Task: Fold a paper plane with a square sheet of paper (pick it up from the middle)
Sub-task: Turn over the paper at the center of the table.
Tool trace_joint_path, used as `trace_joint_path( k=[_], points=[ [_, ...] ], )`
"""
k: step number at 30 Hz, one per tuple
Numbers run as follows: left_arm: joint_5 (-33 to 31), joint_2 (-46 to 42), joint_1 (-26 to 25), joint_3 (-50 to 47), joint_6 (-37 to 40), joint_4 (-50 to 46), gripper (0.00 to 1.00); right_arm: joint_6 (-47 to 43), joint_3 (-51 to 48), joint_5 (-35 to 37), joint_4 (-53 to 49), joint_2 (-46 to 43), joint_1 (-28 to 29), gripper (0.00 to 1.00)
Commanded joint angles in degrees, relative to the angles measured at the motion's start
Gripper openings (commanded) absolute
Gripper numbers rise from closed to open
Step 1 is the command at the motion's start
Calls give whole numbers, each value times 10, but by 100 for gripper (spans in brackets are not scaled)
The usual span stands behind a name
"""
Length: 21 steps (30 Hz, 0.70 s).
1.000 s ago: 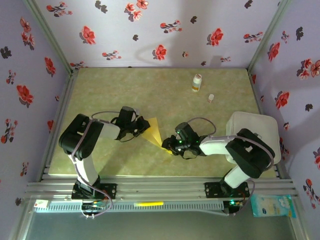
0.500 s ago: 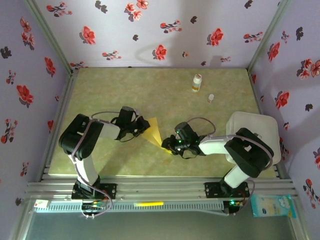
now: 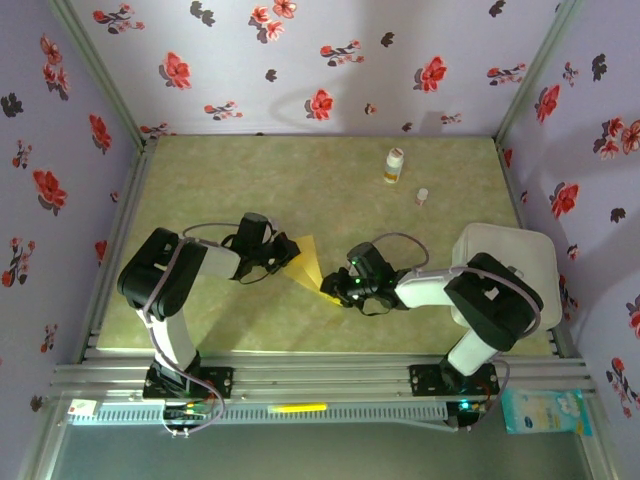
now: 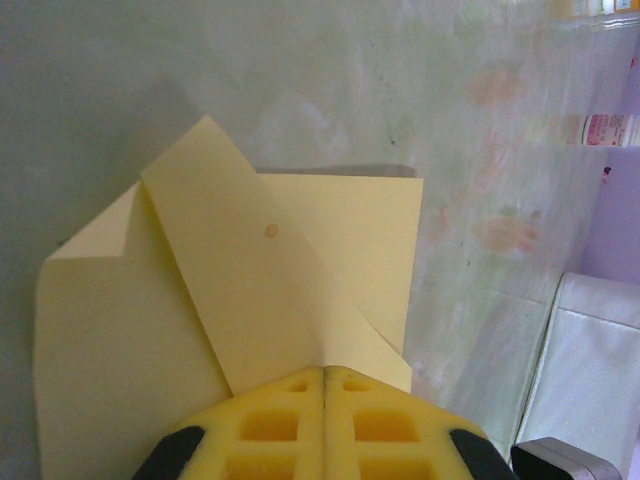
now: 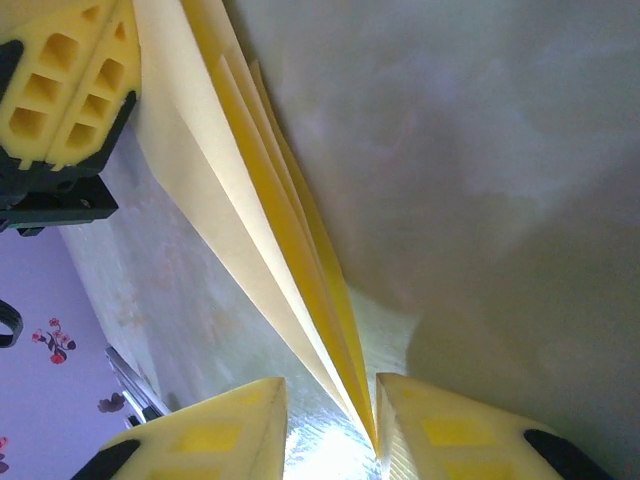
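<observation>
The left gripper [image 4: 325, 385], clamped on the folded mustard-yellow paper sheet [image 4: 280, 290], anchors it so the right gripper [image 5: 330, 395], slightly parted, can pinch its tip.

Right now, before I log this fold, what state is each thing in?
square sheet of paper: partly folded, layered flaps, held at one end.
left gripper: shut on the sheet.
right gripper: open, sheet's edge between its fingers.
bottle: standing upright.
</observation>
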Motion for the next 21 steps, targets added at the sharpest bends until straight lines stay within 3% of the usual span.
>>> trace_joint_path(
  k=[1,17,21],
  points=[
    [-13,11,2,-7,-2,-53,3,1,5,8,23,4,2,29],
    [-8,6,1,-6,-6,-50,4,3,-10,21,81,17,-1,27],
    [-2,1,2,-5,-3,-47,4,3,-18,20,95,17,-4,19]
  ],
)
